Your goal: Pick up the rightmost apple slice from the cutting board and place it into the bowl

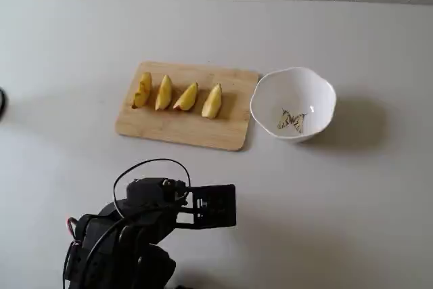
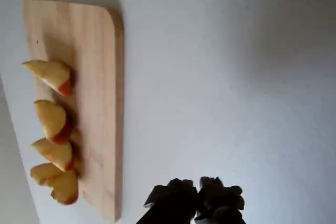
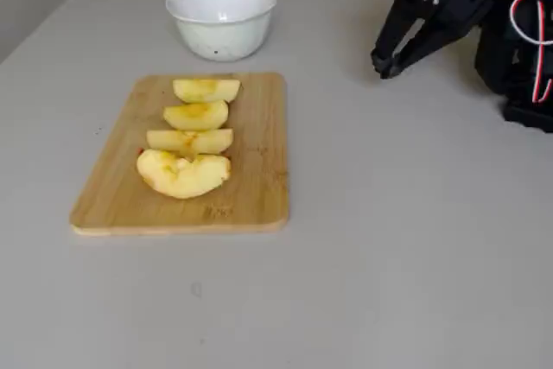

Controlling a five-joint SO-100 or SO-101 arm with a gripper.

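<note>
The apple slice [image 1: 212, 101] lies rightmost of several wedges on the cutting board [image 1: 223, 133], nearest the bowl [image 1: 318, 93]. In the wrist view it is the top wedge [image 2: 50, 73], pale with red skin, on the board [image 2: 97, 77]. In the other fixed view it is the wedge [image 3: 206, 90] closest to the bowl [image 3: 221, 19] on the board [image 3: 259, 170]. My gripper [image 1: 226, 206] hangs over bare table in front of the board, well away from the slices. It looks shut and empty in the wrist view [image 2: 198, 192] and in the other fixed view [image 3: 384, 65].
Three deeper yellow wedges [image 1: 164, 93] lie in a row left of the apple slice. The arm's black body and cables [image 1: 122, 235] fill the near left of the table. A dark cable end [image 1: 2, 103] shows at the left edge.
</note>
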